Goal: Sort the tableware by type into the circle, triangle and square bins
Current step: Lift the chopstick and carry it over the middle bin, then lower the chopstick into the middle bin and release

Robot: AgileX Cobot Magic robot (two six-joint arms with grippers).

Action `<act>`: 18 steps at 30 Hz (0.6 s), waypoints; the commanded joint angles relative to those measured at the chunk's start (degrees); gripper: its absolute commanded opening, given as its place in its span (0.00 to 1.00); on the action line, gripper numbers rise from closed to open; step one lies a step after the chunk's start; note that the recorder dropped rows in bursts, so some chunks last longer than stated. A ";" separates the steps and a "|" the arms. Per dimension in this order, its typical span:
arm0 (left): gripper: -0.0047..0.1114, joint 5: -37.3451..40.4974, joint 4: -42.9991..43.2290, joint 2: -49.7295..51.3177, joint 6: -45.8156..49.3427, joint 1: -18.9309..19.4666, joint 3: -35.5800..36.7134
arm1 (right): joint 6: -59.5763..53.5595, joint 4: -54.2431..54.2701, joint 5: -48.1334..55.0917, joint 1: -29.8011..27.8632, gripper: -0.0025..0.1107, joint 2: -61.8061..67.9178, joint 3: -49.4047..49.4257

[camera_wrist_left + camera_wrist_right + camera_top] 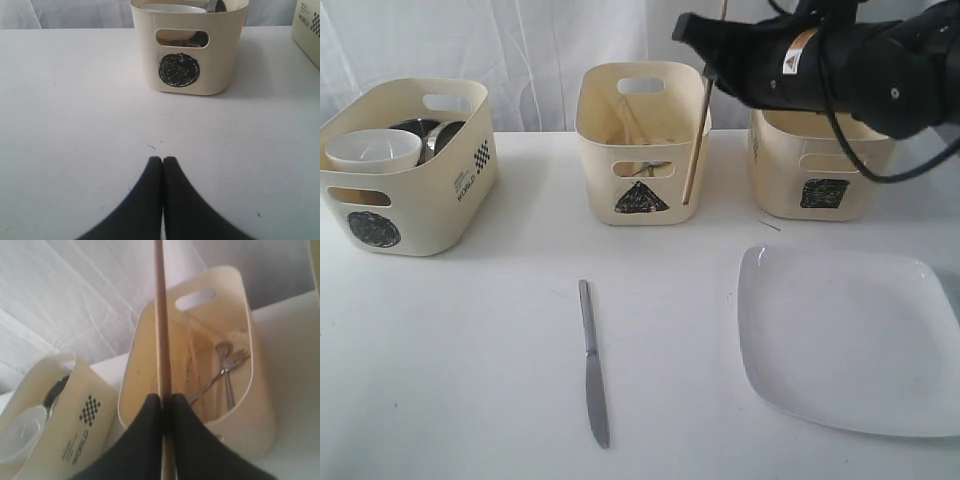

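Observation:
My right gripper (pixel 708 68) (pixel 166 397) is shut on a wooden chopstick (pixel 698 140) (pixel 160 315), held nearly upright by the right side of the triangle bin (pixel 605 150) (pixel 260 405). The stick's lower end shows against that bin's front wall. Inside the bin lie a fork and spoon (pixel 229 365) and another chopstick (pixel 192 357). A steel knife (pixel 593 360) lies on the table in front, and a large white square plate (pixel 850 340) sits at the right. The circle bin (pixel 420 200) (pixel 225 60) holds a white bowl (pixel 375 148) and steel ware (pixel 432 130). My left gripper (pixel 163 159) is shut and empty, facing the circle bin.
The square bin (pixel 785 180) stands at the back right, partly behind my right arm (pixel 820 70). A white curtain hangs behind the bins. The white table runs under everything.

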 commanded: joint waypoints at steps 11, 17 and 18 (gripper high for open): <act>0.04 0.18 -0.22 -0.30 -0.21 0.03 0.16 | -0.51 -0.60 -1.88 -3.20 0.02 21.22 -25.07; 0.04 0.18 -0.22 -0.30 -0.21 0.03 0.16 | -0.51 -0.60 -2.35 -3.20 0.02 32.11 -37.95; 0.04 0.18 -0.22 -0.30 -0.21 0.03 0.16 | -0.51 -0.60 -2.35 -3.20 0.02 34.03 -40.13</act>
